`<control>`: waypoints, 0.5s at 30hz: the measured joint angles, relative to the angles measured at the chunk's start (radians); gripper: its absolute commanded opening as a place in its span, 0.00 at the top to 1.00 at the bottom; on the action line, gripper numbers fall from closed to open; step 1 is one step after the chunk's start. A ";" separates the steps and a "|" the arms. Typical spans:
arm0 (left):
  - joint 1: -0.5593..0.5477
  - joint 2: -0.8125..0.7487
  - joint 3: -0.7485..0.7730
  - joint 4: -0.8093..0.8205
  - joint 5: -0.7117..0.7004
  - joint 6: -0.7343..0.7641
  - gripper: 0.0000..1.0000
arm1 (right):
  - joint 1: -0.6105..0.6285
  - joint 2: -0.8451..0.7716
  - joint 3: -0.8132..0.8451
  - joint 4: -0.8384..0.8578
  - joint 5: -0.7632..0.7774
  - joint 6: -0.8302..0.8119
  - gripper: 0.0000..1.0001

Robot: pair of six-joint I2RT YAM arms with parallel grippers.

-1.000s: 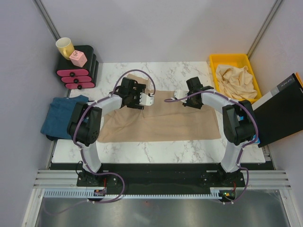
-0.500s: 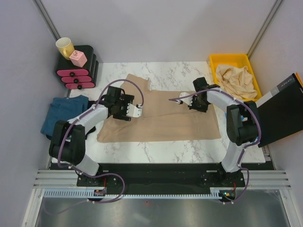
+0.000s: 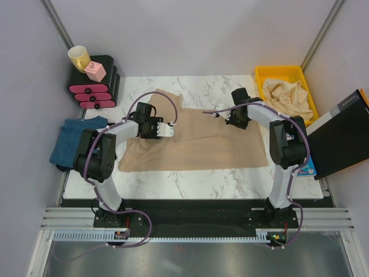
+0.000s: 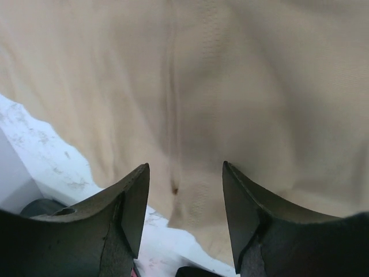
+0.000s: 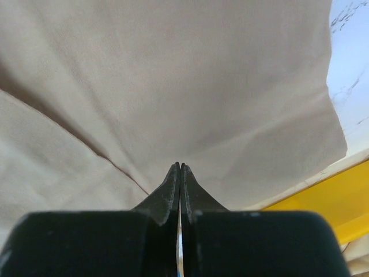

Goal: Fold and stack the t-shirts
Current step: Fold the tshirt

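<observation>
A tan t-shirt lies spread on the marble table. My left gripper is open low over its left part. In the left wrist view the jaws stand apart over a seam near the shirt's edge. My right gripper is at the shirt's far edge. In the right wrist view its jaws are shut, with a crease of the tan cloth running to the tips. A teal-blue t-shirt lies bunched at the table's left edge. Crumpled beige t-shirts fill a yellow bin.
The yellow bin stands at the back right. A black and pink drawer unit with a yellow mug stands at the back left. A black box stands at the right edge.
My right gripper has barely moved, and the shirt's far edge is about where it was. My left gripper shifted slightly to the front left over the shirt's left part.
</observation>
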 measured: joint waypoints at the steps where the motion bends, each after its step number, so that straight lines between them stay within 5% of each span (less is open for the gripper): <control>1: 0.000 0.000 -0.013 0.000 0.000 0.000 0.39 | 0.000 0.000 0.000 0.003 0.000 0.003 1.00; 10: 0.000 -0.124 -0.042 -0.037 0.017 -0.028 0.43 | 0.000 -0.093 -0.046 -0.065 -0.047 -0.002 1.00; 15: -0.014 -0.287 -0.056 -0.108 0.075 -0.037 0.59 | -0.001 -0.209 -0.074 -0.150 -0.104 -0.028 1.00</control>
